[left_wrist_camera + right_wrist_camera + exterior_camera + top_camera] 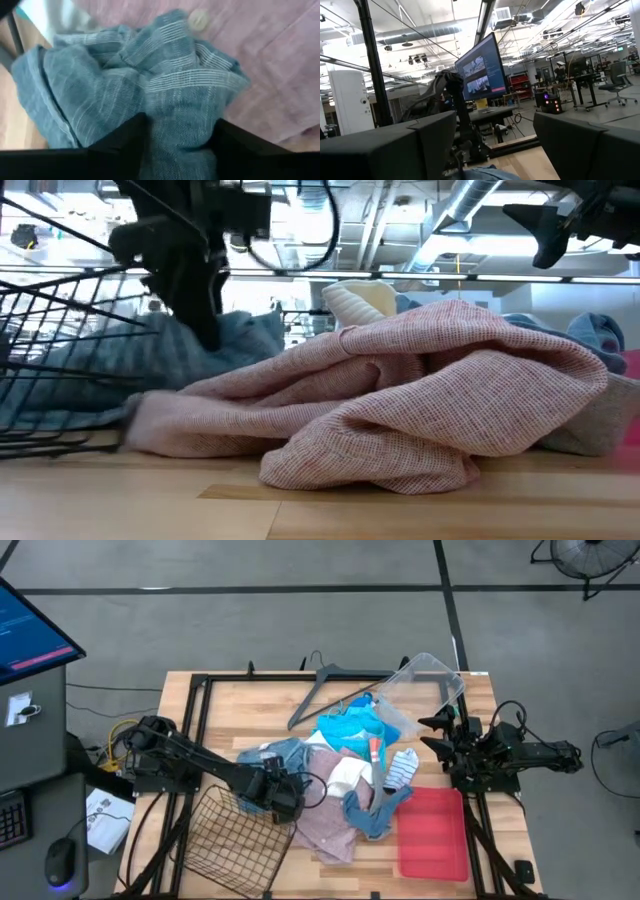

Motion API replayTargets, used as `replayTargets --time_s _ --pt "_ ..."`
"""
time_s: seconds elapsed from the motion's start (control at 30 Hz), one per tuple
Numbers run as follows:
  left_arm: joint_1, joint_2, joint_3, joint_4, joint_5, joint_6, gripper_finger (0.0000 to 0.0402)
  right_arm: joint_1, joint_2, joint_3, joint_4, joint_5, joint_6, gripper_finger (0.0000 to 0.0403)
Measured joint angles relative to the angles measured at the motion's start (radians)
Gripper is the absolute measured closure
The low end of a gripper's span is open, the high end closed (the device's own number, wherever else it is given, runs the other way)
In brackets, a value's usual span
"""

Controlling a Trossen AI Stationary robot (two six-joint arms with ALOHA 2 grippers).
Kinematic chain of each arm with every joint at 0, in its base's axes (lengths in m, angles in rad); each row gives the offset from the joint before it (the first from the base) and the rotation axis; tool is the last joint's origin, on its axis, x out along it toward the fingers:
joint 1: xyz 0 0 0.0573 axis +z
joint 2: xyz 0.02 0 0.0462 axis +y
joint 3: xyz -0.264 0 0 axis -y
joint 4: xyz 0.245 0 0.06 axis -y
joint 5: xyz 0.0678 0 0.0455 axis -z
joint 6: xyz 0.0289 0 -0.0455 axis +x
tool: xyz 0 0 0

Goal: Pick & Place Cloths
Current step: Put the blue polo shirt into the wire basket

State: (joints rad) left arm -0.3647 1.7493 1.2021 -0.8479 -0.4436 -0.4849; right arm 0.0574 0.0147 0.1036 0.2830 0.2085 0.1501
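pink cloth: dusty pink woven fabric garment [400, 395], crumpled heap nearest the low camera, front-middle of the light wooden table [500, 860]; a pale button shows on it in the left wrist view
wire basket: black wire basket [235, 835], standing upright at the table's front left, mouth up, beside the pile
left gripper: left gripper [177, 145] down on the pile's left edge beside the basket; dark fingers [125, 137] set either side of a fold of blue denim cloth, cloth bunched between them; jaws part closed around the fold, full clamp cannot tell
denim cloth: blue denim-look cloth with fine pale stripes [145, 85], lying on the pink cloth, touching the basket side; a second blue piece [372, 812] trails off the pile's right front
red tray: flat red plastic tray [432, 835], front right, just beside the pile
white cloth: folded white fabric [345, 775], middle of the pile
striped sock: small blue-and-white striped sock [402, 768], right of the white cloth
turquoise cloth: bright turquoise-blue fabric [345, 728], back of the pile
clear bin: clear plastic bin [425, 685], tilted, behind the pile to the right
hanger: grey clothes hanger [325, 685], flat on the table at the back
right gripper: right gripper [432, 732], raised at the table's right edge, well apart from the cloths, fingers spread wide, nothing between them
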Motion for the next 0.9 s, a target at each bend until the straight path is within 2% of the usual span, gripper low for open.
replayTargets --time_s 0.17,0.2,0.5,0.73,0.9 --pt "0.041 -0.006 -0.017 -0.005 0.053 -0.022 0.0366 0.000 0.000 0.000 0.000 0.000 0.000 0.0139" --pt "0.047 -0.011 -0.017 -0.004 0.057 -0.023 0.0382 0.000 0.000 0.000 0.000 0.001 0.000 0.0139" --pt "0.052 -0.110 -0.014 -0.002 0.020 -0.021 0.0398 0.000 0.000 0.000 0.002 0.002 0.000 0.0139" --pt "0.054 -0.293 -0.014 0.011 -0.048 -0.028 0.0400 0.000 0.000 0.000 0.002 0.002 0.000 0.0139" --pt "0.050 -0.443 -0.014 0.067 -0.055 -0.028 0.0400 0.000 0.000 0.000 0.002 0.003 0.000 0.0139"
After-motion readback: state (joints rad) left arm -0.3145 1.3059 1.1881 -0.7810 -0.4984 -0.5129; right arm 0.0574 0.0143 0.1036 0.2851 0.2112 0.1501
